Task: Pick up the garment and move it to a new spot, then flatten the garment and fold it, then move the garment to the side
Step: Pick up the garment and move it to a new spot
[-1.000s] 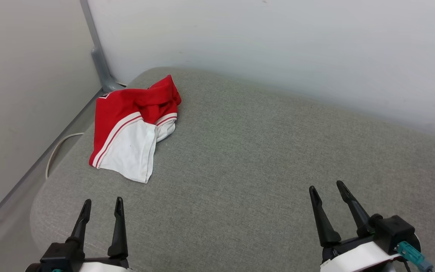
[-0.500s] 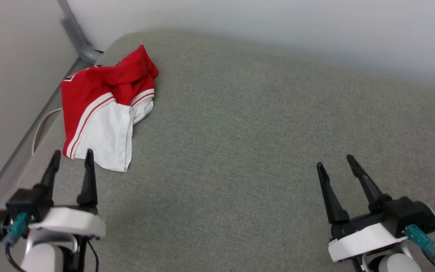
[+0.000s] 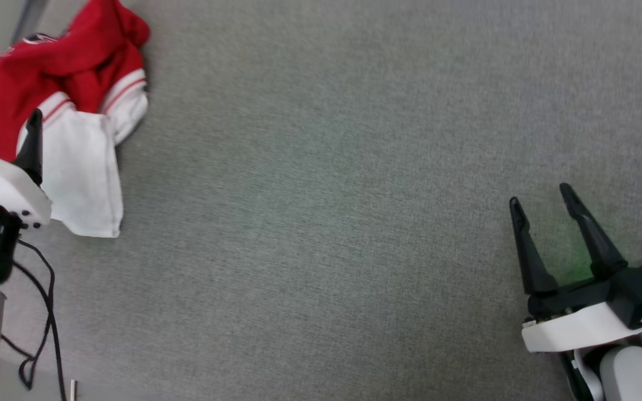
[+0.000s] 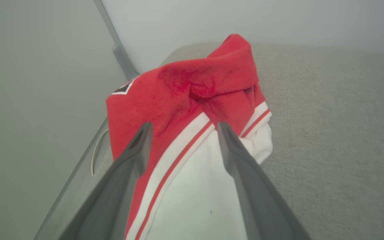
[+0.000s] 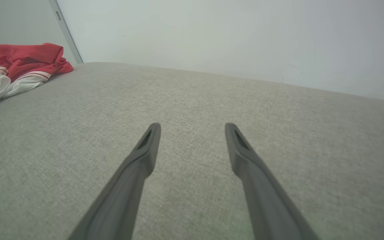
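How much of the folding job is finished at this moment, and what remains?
Nothing looks done: the garment lies crumpled at the far left corner of the grey cushion. In hand: the left gripper, jaws open, points at it, not gripping. The right gripper hangs open, apart. Left: pick up, move, flatten, fold, set aside.

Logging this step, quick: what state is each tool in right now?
left tool: open, holding nothing, by the garment.
right tool: open, holding nothing.

My right gripper (image 5: 192, 128) hangs with fingers spread over bare grey cushion (image 5: 212, 110), the crumpled red-and-white garment (image 5: 18, 66) lying well apart at far left beside the pale wall (image 5: 232, 36).
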`<state>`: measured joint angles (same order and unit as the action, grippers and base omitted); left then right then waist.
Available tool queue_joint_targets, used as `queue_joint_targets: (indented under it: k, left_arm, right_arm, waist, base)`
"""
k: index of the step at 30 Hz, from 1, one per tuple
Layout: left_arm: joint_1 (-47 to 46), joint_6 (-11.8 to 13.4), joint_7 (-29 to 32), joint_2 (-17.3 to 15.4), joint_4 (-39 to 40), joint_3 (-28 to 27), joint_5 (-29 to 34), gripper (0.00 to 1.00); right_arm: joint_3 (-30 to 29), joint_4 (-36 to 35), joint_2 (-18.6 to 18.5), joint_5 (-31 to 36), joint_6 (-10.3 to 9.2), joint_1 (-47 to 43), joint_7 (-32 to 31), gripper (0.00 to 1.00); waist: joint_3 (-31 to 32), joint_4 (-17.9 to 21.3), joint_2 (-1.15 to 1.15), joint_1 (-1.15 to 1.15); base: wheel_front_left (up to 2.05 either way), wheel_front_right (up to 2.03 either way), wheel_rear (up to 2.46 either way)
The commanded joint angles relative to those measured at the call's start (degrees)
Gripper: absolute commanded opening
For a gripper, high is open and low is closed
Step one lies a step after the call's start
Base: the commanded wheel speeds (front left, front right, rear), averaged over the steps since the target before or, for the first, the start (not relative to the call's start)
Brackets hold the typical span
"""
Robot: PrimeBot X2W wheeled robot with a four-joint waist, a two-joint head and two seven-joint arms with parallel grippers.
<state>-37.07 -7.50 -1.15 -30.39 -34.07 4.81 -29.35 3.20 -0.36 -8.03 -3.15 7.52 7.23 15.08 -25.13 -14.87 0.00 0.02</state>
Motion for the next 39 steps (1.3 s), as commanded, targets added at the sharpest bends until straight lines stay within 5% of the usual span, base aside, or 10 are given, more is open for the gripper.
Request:
queue_joint_targets:
  k: [1,5,14,15,16,25,33,39]
  left_arm:
    - [-0.6,0.1,0.8,0.5,-0.7,0.9,-0.9,1.0]
    - [-5.2,0.1,6.1,-3.8,-3.5,5.6,-6.0,1.0]
    - [-8.9,0.1,14.9,-6.5,-7.0,14.5,-17.5,1.0]
    - [-8.8,0.1,15.5,-6.4,-6.9,15.4,-18.8,0.31]
    - [-8.8,0.1,15.8,-6.6,-6.7,16.4,-19.8,0.0]
    - [-9.3,0.1,6.2,-10.2,-7.7,20.1,-24.2,0.0]
    - [-8.5,0.1,-6.1,-15.6,-5.2,22.2,-22.0,0.0]
    - [-9.8,0.2,-7.9,-18.5,0.3,24.0,-19.1,0.0]
  right_arm:
    - [-0.2,-0.5,-0.4,0.2,-0.06,1.2,0.1,1.0]
    - [-0.7,-1.5,-0.6,0.6,-0.06,1.1,0.1,1.0]
    - [-1.9,-1.8,-1.0,1.1,-0.07,1.0,0.1,1.0]
    - [-1.9,-1.8,-1.0,1.1,-0.07,1.0,0.1,1.0]
    - [-2.0,-1.7,-1.0,1.1,-0.08,1.0,0.1,1.0]
    - [-1.2,-0.4,0.1,1.1,-0.07,1.0,0.1,1.0]
    - [-0.6,2.2,2.4,-0.4,-0.07,0.3,0.1,1.0]
    - [-1.4,4.1,4.1,-1.5,-0.07,-0.4,0.1,1.0]
  waist:
    - [-3.0,1.5,0.0,-0.02]
    - [-5.5,1.9,0.0,-0.02]
    - [-7.8,2.2,0.0,-0.02]
    - [-7.8,2.2,0.0,-0.02]
    - [-7.8,2.2,0.0,-0.02]
    - [-4.0,2.4,0.0,-0.02]
    - [5.1,4.6,0.0,-0.02]
    - [11.5,7.0,0.0,-0.02]
  base:
    - [0.0,0.0,0.0]
    - [0.0,0.0,0.0]
    - [0.0,0.0,0.0]
    - [0.0,0.0,0.0]
    - [0.0,0.0,0.0]
    - [0.0,0.0,0.0]
    - [0.0,0.0,0.0]
    - [0.0,0.0,0.0]
